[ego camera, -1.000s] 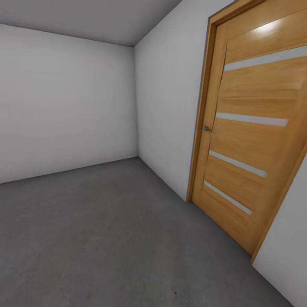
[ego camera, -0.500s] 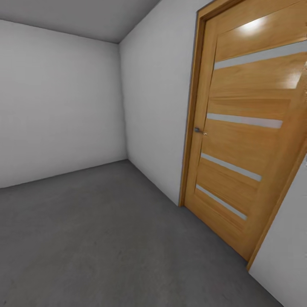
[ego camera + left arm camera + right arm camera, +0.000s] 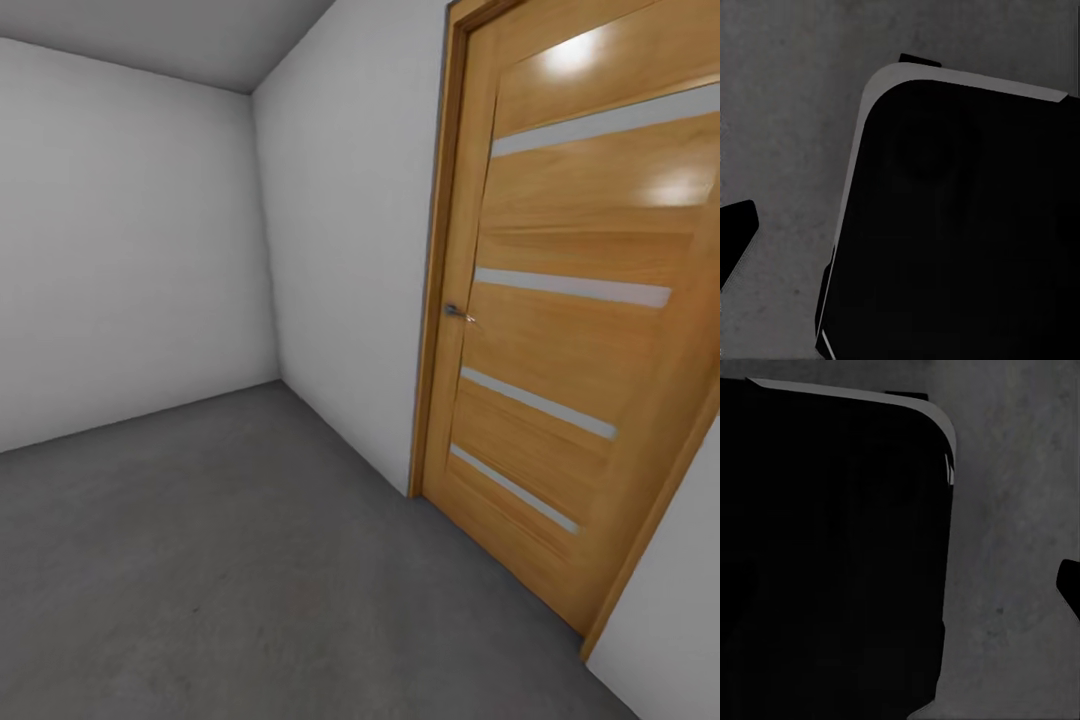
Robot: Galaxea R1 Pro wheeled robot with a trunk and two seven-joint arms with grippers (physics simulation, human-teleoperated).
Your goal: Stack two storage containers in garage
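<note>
Containers are nowhere to be seen, so their direction from each hand cannot be told. A wooden door (image 3: 570,330) is faced across grey floor (image 3: 220,560). Whether the hands are spread or pressed together cannot be told.

Large matte black rounded-corner panel (image 3: 832,555) with a pale grey rim – over dark grey mottled concrete floor (image 3: 1012,510).
</note>
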